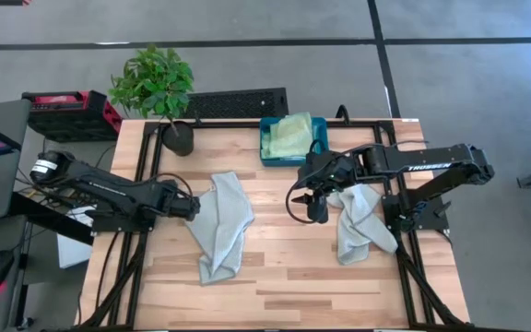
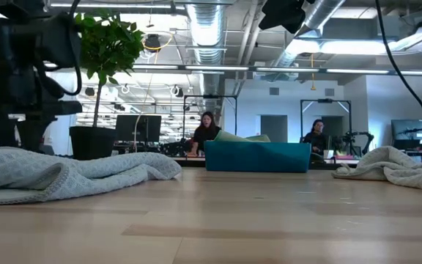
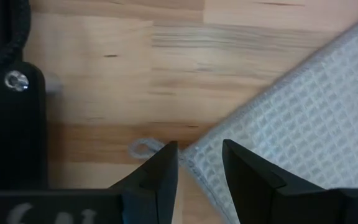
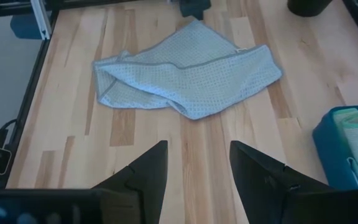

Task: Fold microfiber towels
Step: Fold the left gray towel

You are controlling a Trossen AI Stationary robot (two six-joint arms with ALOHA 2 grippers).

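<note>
Because the left gripper (image 3: 199, 168) hovers with fingers spread over only the grey towel's (image 1: 221, 224) corner hem at table left, a shallow pinch may slip; the right gripper (image 1: 317, 208), also spread, waits beside the second grey towel (image 1: 361, 221).

Two pale grey towels lie on the light wooden table (image 1: 284, 277): the left towel (image 1: 221, 224) shows a fine waffle weave with a darker grey hem, and the right towel (image 1: 362, 221) looks the same grey. A pale green towel (image 1: 293, 136) fills the teal bin (image 1: 267, 148). The plant (image 1: 153, 81) is leafy green in a black pot (image 1: 178, 138).
</note>
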